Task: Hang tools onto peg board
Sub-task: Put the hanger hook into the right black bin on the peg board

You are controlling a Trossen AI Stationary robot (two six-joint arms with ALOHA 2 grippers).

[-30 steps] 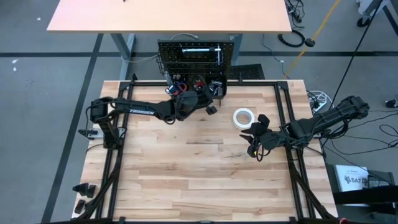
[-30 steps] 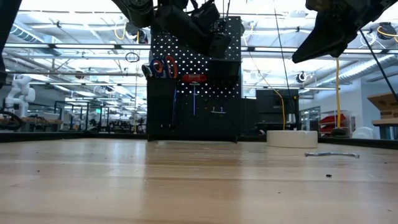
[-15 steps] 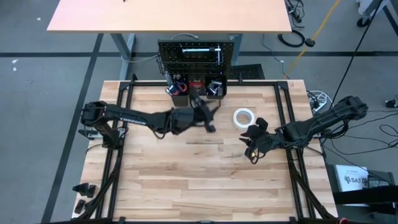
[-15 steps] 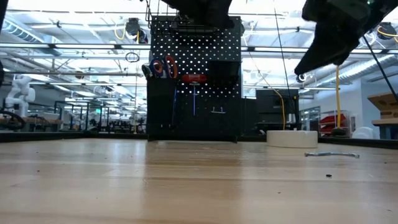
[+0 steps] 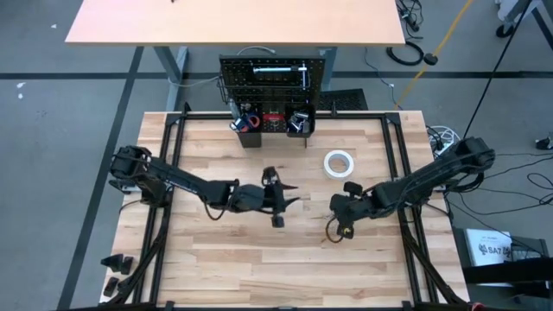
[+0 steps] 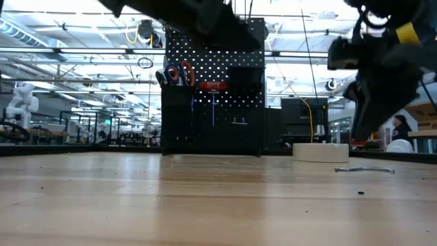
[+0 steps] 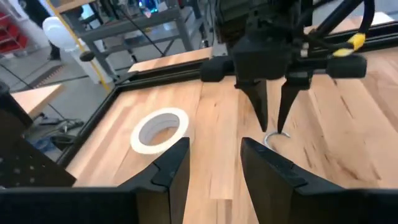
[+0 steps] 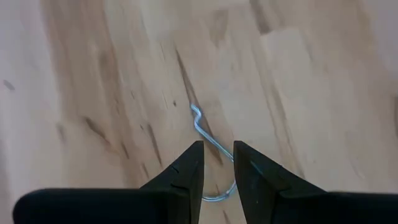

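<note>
Two dark arms, one gripper each: left gripper (image 5: 278, 200) at centre of the high view, right gripper (image 5: 339, 218) right of centre. One peg board (image 5: 275, 72) at upper centre. One white tape roll (image 5: 338, 162) right of centre. One small wire hook (image 8: 208, 149) on the surface (image 5: 242, 259), seen in the right wrist view. One second surface (image 5: 233, 22), bare, along the top edge. Tools on the board too small to count.

a grey floor (image 5: 69, 130) crossed by dark tape lines surrounds the butcher-block table (image 5: 259, 259), a tan desk (image 5: 233, 22) stands beyond it, and past the tabletop a bright hall shows ceiling light strips (image 6: 75, 20) and shelving
</note>
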